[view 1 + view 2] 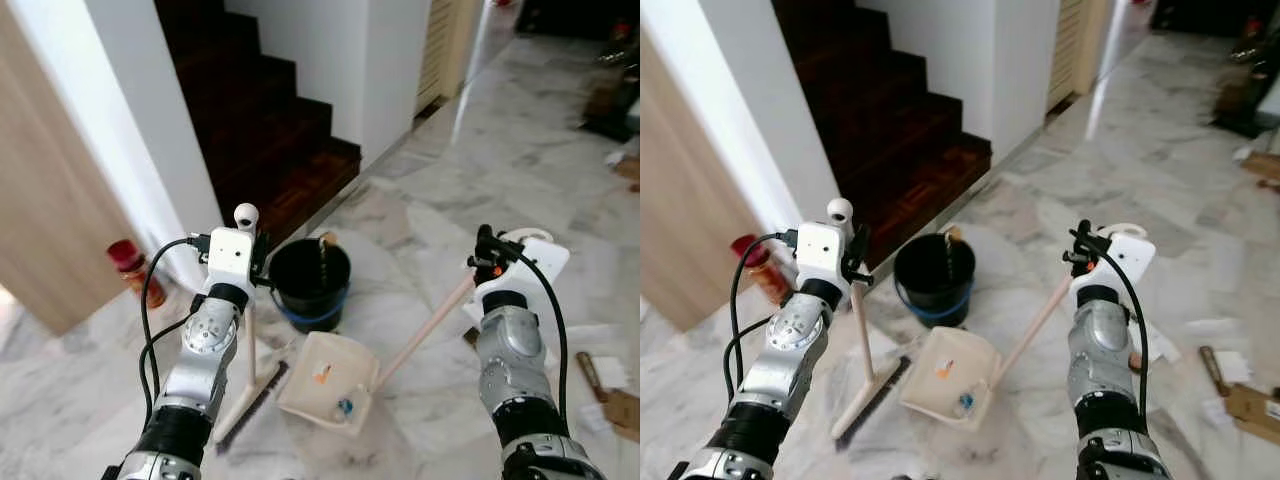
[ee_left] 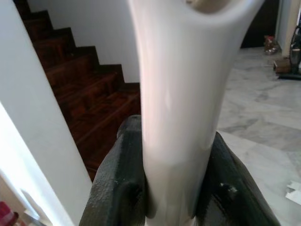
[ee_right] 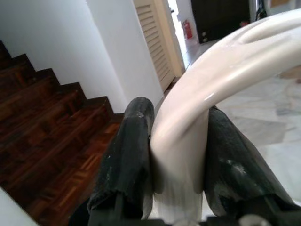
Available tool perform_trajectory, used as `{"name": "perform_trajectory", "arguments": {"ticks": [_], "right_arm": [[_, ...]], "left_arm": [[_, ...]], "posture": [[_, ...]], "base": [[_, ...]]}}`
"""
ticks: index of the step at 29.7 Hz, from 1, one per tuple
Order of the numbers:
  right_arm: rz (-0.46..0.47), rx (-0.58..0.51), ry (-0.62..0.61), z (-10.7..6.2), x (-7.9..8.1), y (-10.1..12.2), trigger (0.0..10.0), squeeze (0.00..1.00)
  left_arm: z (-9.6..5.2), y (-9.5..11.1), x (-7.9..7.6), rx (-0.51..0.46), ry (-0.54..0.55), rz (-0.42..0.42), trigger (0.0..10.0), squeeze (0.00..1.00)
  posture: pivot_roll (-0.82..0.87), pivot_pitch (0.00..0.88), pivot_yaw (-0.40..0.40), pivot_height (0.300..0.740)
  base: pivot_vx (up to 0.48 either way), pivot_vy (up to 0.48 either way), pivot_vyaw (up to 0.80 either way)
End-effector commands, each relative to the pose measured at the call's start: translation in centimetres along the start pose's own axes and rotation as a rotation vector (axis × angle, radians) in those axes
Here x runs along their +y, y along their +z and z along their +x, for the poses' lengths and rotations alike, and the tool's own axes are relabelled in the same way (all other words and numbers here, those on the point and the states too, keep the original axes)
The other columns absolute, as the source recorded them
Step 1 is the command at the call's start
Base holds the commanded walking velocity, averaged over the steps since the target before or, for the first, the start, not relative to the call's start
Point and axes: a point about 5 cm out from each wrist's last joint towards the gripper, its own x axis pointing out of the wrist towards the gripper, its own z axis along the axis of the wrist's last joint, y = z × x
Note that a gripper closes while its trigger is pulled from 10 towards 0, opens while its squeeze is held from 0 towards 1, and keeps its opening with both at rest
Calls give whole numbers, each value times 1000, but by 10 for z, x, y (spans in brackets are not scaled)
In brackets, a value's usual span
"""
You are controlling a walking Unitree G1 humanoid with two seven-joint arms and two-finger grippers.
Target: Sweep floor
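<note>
A robot stands on a grey-veined marble floor [image 1: 470, 180] at the foot of a dark wooden staircase [image 1: 260, 110].

The left claw [image 2: 176, 188] is clenched around the cream handle of a broom [image 1: 252, 385]. The handle runs almost upright from the claw down to the floor, where the dark bristle head rests flat, just left of the dustpan [image 1: 325, 380].

The right claw [image 3: 176, 160] is clamped on the looped top of the dustpan's long handle. That handle slants down and to the left to the cream pan, which sits on the floor between the two arms. Inside the pan lie a small orange scrap [image 1: 321, 373] and a small blue-and-white bit [image 1: 344, 406].

Just behind the pan stands a black bucket [image 1: 311, 282] with a blue band near its base, touching or nearly touching the pan's far edge.

A red jar [image 1: 132, 268] sits on the floor at the left, beside a white wall and a light wooden door. Paper and cardboard scraps [image 1: 605, 385] lie on the floor at the right, well apart from the pan.
</note>
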Motion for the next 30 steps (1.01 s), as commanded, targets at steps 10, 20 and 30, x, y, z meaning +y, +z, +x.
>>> {"name": "perform_trajectory", "arguments": {"ticks": [10,20,30], "right_arm": [[128,-56,-58,4,-5,9,10000,0],[179,-112,-119,4,-23,18,10000,0],[199,-177,-196,1,-48,31,10000,0]], "left_arm": [[3,13,7,-56,4,33,10000,0],[5,14,10,-57,12,52,10000,0],[1,9,15,-39,47,62,10000,0]], "posture": [[-8,0,78,740],[-7,0,83,740],[-4,0,74,740]], "base": [[0,0,0],[0,0,0],[0,0,0]]}}
